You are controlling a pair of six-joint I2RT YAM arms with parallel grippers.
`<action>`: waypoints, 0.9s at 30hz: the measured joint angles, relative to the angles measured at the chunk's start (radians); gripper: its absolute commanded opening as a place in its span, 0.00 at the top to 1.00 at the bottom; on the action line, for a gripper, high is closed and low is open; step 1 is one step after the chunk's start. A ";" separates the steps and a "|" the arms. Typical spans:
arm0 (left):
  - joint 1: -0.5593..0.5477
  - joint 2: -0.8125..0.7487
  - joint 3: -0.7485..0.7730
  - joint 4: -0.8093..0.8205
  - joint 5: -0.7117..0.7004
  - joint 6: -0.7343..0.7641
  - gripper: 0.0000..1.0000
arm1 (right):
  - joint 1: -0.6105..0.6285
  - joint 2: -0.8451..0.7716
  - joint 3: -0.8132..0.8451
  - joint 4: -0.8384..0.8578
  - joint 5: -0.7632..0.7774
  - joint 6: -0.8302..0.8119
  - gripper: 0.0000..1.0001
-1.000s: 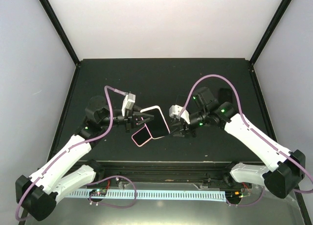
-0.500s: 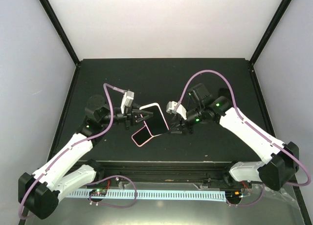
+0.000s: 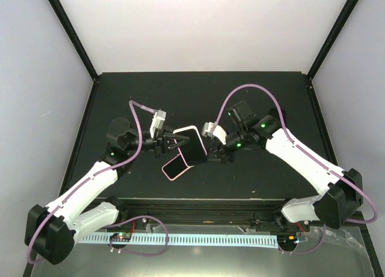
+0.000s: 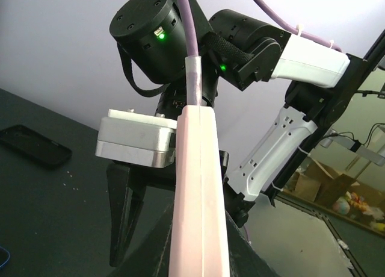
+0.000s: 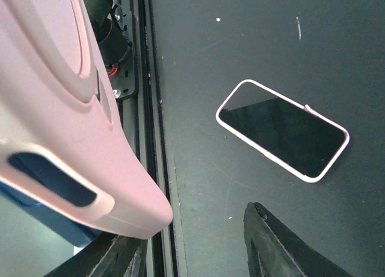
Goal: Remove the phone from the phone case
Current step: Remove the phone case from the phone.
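My left gripper is clamped on one long edge of the pink rubbery phone case. It holds the case up off the black table, tilted, with the screen side toward the overhead camera. In the left wrist view the case runs edge-on up the frame from between my fingers. The dark-screened phone looks fully seated inside. Blue shows through the oblong camera cutout on the back (the handset's body, I take it).

My right gripper is spread wide and carries nothing. Its two dark fingers stand either side of empty space just below the case's lower corner, near it but not touching as far as I can tell.

Further out, a second pink-rimmed phone lies flat and screen up on the table. In the overhead view it is just beside the raised one, and it is apart from both grippers.

I judge this to be the set-up for the peel, with nothing out of the case yet. Next, my right fingers need to move onto a corner and catch only the soft lip, not the handset. They then bend the lip back while my left grip holds steady. If the grip squeezes phone and case together, the lip will not let go.
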State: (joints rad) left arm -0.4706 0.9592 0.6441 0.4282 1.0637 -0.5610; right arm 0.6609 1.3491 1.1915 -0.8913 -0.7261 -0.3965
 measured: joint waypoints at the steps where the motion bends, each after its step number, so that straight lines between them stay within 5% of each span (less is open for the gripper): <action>1: 0.000 0.002 0.000 0.006 0.000 -0.001 0.98 | 0.000 0.000 0.005 0.000 0.004 0.001 0.55; 14: -0.025 0.016 0.008 0.082 -0.011 0.004 0.98 | 0.000 -0.019 0.074 -0.022 0.025 0.047 0.46; 25: -0.084 0.022 0.075 -0.022 -0.008 0.068 0.98 | -0.021 -0.042 0.080 0.006 -0.211 0.075 0.42; 27: -0.104 0.032 0.096 -0.040 -0.014 0.090 0.98 | -0.027 -0.071 0.057 0.043 -0.229 0.103 0.48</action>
State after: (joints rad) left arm -0.5743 0.9909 0.7399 0.3878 1.0492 -0.4709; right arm 0.6334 1.2778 1.2484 -0.8482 -0.9554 -0.2932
